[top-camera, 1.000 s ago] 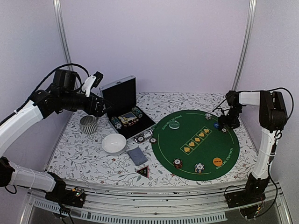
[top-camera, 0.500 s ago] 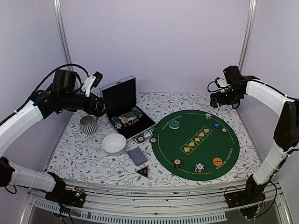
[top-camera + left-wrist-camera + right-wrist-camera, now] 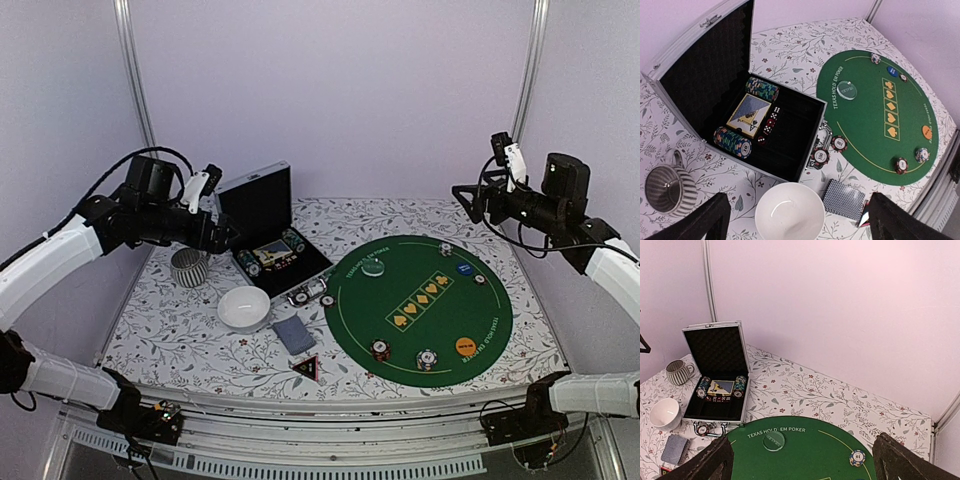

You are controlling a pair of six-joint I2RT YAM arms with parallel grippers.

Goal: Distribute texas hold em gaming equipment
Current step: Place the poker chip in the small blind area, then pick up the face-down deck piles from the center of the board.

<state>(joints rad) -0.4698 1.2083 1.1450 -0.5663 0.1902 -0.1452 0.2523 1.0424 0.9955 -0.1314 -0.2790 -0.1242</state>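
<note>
Near edge of floral-print tabletop (image 3: 170,335): small black red-edged triangle (image 3: 306,368), grey-blue-backed deck of playing cards (image 3: 293,334) just behind it, white ceramic bowl (image 3: 243,308) left of the deck. Round green felt mat (image 3: 440,315) on the right half carries two stripe-edged poker chips (image 3: 380,350) and an orange marker disc (image 3: 465,346) at its near rim. Clear round dealer puck (image 3: 373,267) sits near its far-left rim; blue marker disc (image 3: 464,268), white marker disc (image 3: 480,279) and another far chip (image 3: 445,248) on the far side. Two loose chips (image 3: 829,149) lie touching the latches of the open aluminium case (image 3: 265,205), which holds chip rolls (image 3: 733,142), a boxed card deck (image 3: 750,114) and red dice (image 3: 771,120). Grey ribbed mug (image 3: 188,267) stands left of the case. Left gripper (image 3: 222,238) hangs in the air to the near left of the case, jaws released wide, empty. Right gripper (image 3: 466,198) is raised over the table's far right, jaws also spread, gripping nothing.
</note>
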